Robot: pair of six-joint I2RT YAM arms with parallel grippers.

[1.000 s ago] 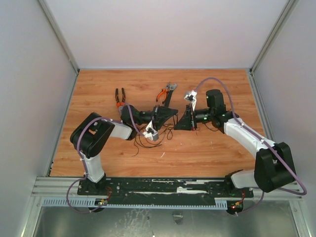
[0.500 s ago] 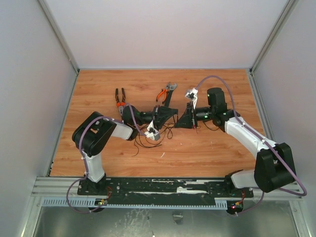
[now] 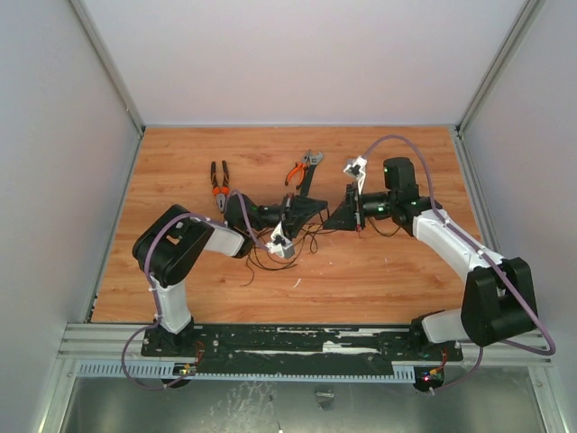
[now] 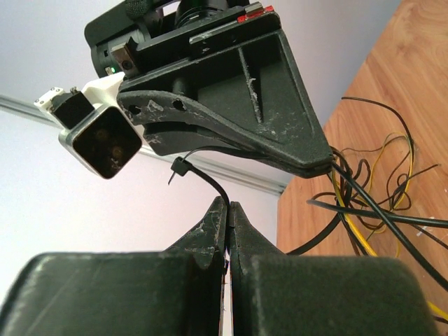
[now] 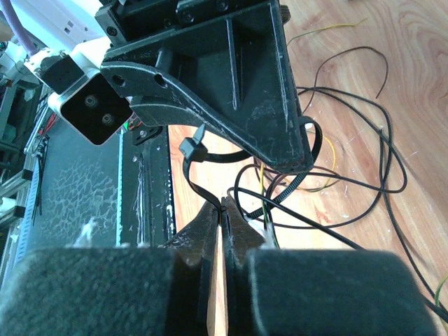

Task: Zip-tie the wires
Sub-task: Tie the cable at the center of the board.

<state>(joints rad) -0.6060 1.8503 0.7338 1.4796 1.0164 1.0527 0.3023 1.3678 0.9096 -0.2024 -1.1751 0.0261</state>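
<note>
Top view: the two arms reach toward the middle of the bench (image 3: 388, 271), and the left gripper (image 3: 315, 207) and right gripper (image 3: 335, 219) meet almost tip to tip. The wires (image 3: 270, 257) lie in loose loops on the bench just on the near side of the left gripper, and some strands run up toward the point where the tips meet. Black-handled pliers (image 3: 219, 185) lie toward the far left. An orange-handled tool (image 3: 297, 171) lies toward the far edge, behind the grippers.

Left wrist view: the left jaws are pressed together on the zip tie (image 4: 210, 183). The strip curves up from them to its small square head, then runs along under the right gripper's lower finger to that gripper's tip. The wires fan out to the right of that tip, above the wood.

Right wrist view: the right jaws are closed tight, and the strip comes down from the head into their tip. The left gripper sits just above. A broader black band curls around several wire strands at its tip. The remaining loops spread over the bench to the right.
</note>
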